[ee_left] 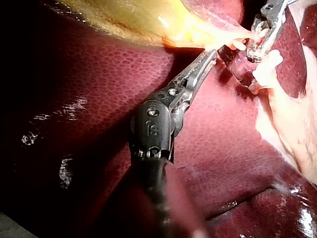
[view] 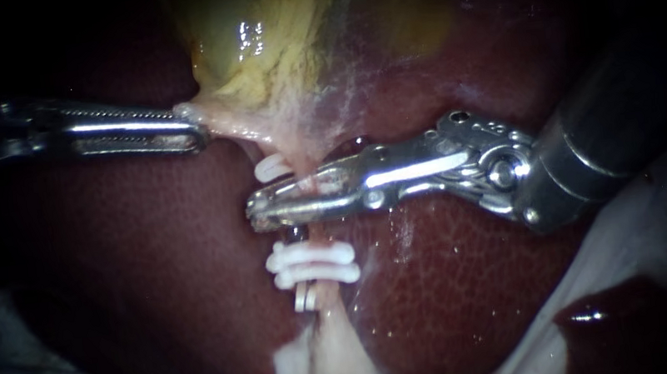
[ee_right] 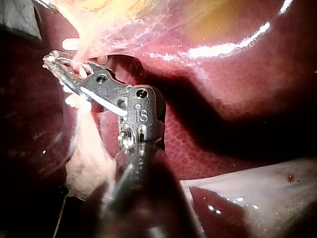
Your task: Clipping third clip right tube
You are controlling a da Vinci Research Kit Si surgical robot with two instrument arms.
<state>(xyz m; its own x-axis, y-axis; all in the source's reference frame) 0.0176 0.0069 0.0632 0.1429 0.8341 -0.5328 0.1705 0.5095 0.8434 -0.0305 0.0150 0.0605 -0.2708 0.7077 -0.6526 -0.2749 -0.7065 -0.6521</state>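
The left tool (view: pixel 191 128) is coming in from the left, and its jaws are clamping the pale lower edge of the gallbladder (view: pixel 265 27), stretching it sideways. In the left wrist view, this tool (ee_left: pixel 213 52) is lying over the liver (ee_left: pixel 99 99), with the yellow tissue at its tip.

The right tool (view: pixel 256 208) is reaching across from the right. Its jaws are closing on the tube (view: pixel 315 233) from two sides, with pink tissue showing between them. In the right wrist view, its tip (ee_right: pixel 52 59) is sitting just under the stretched tissue.

A single white clip (view: pixel 271 169) is sitting on the tube just beside the right tool's jaws, on the gallbladder side. A pair of white clips (view: pixel 313 265) is gripping the tube near the jaws on the opposite side. The liver (view: pixel 445 283) is lying beneath both tools.
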